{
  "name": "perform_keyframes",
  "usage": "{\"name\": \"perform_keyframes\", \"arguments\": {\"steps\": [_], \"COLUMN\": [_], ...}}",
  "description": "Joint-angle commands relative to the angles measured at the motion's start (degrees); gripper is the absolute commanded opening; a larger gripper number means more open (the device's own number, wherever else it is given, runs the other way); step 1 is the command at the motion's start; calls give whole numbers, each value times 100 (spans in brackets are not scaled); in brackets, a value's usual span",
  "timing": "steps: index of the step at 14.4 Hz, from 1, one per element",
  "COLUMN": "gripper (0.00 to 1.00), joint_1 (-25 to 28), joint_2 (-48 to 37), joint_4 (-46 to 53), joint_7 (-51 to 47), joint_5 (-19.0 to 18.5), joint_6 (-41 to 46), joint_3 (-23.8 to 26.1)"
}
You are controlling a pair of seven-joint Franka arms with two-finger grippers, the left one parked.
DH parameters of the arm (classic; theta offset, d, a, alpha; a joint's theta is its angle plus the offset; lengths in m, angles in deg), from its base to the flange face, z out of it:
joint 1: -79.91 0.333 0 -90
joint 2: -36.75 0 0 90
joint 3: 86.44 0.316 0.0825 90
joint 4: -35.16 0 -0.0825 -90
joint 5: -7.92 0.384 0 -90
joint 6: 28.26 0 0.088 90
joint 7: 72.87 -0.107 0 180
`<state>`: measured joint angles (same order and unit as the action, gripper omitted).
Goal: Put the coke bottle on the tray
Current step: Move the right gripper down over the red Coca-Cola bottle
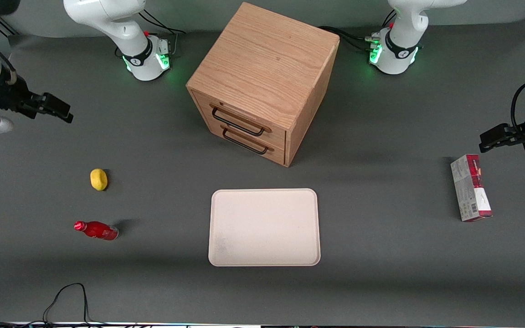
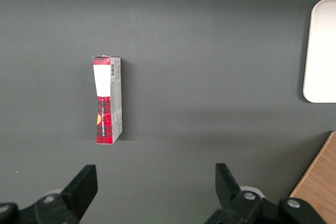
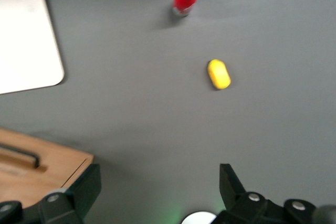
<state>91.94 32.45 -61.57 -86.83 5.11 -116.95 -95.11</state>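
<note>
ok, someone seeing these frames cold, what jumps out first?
Probably the wooden drawer cabinet standing mid-table, with the cream tray bare, nearer the front camera. Next, the small red coke bottle toward the working arm's end, with a yellow lemon-like object farther from the camera. The gripper hangs open above that end, holding nothing; a red-and-white carton lies toward the parked arm's end.

Light: even, overhead, moderate.
Shadows: soft, beside cabinet and bottle.
Glare: tray washed out.
Blur: right wrist view slightly soft; gripper open.
</note>
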Motion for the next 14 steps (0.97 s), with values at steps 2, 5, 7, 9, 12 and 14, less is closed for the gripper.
{"name": "perform_keyframes", "arguments": {"steps": [2,5,7,9,12,14], "gripper": [100,100,100,100,100,100], "joint_1": [-499,-781,-860,-861,-974,-1027], "joint_2": [1111,2237,2791,3205,3575,3716], "joint_4": [337,1101,1445,1543,1464,1368], "joint_7": [191,437,831,1272,1352,1606], "joint_5": [-186,138,263,272,543,544], "joint_6": [-1121,-1562,-1757,-2072,-2775,-3031], "joint_3": [49,67,75,84,251,321]}}
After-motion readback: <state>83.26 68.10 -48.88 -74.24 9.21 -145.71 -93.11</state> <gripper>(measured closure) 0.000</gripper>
